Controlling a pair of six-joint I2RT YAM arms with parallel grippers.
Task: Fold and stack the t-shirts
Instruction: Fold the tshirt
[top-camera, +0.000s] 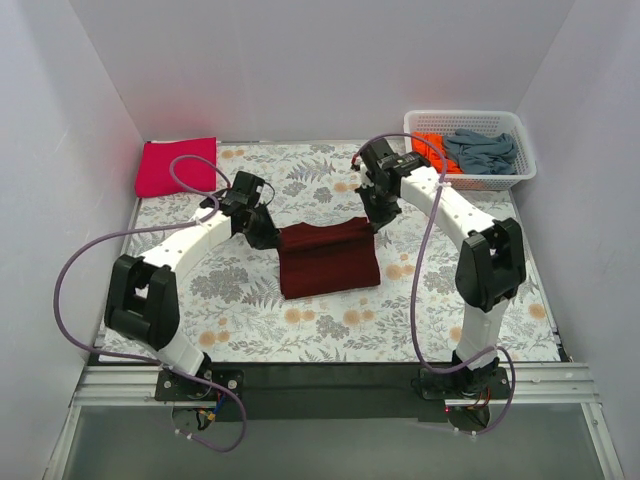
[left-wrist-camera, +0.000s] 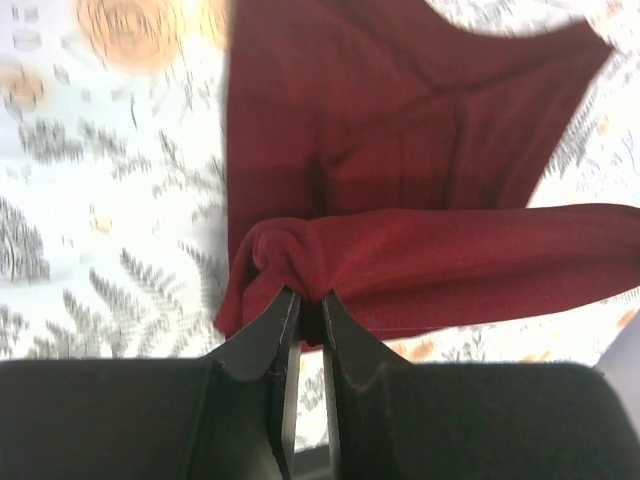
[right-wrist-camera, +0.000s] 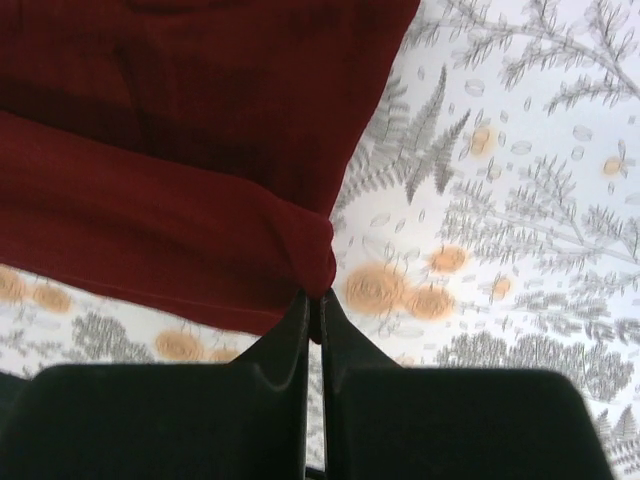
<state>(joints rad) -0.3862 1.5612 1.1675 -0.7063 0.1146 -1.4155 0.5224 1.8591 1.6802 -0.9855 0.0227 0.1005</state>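
Fold step under way: maroon t-shirt lies mid tabletop; left hand and right hand each closed on one of its near corners. Next, by judgement: carry that edge farward together, lay flat, release.

The top camera hangs high behind the near edge of the tabletop and looks down and forward, far enough back to take in the whole surface. The left wrist camera sits just behind the left tool and looks out past it at very close range. The right wrist camera does the same behind the right tool. All three views share the maroon t-shirt. Each wrist view catches only one end of it, from opposite sides.
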